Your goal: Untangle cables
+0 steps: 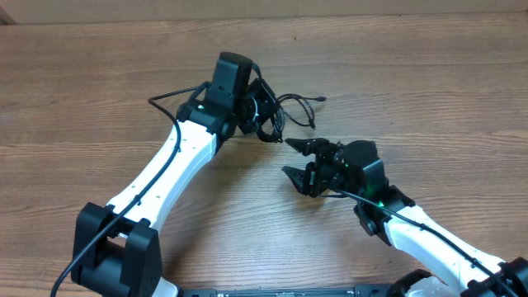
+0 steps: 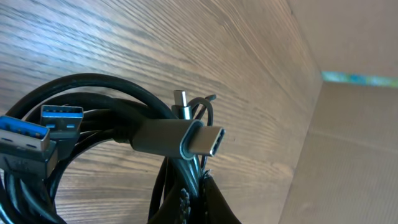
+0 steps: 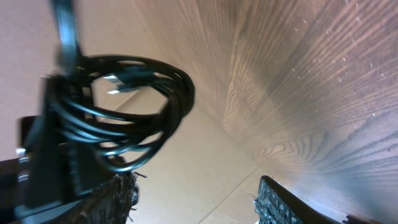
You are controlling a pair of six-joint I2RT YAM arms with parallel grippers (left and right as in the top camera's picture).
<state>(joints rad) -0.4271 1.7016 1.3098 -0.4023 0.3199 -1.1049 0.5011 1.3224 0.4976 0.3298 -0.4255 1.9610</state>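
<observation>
The cables (image 1: 280,107) are a tangled black bundle held up above the wooden table, with one strand and a small plug trailing right (image 1: 318,100). My left gripper (image 1: 266,115) is shut on the bundle. In the left wrist view its fingers (image 2: 214,202) pinch several strands just below a grey USB-C plug (image 2: 186,138). Two blue USB-A plugs (image 2: 37,127) hang at the left. My right gripper (image 1: 295,160) stands open just right of and below the bundle. In the right wrist view the coil (image 3: 130,106) hangs ahead, close to the left fingertip (image 3: 115,196), and nothing lies between the pads.
A wooden table (image 1: 396,74) stretches all round the arms. A cardboard wall (image 1: 330,7) runs along its far edge and shows close by in the left wrist view (image 2: 354,155). A thin black wire (image 1: 169,93) loops out beside the left wrist.
</observation>
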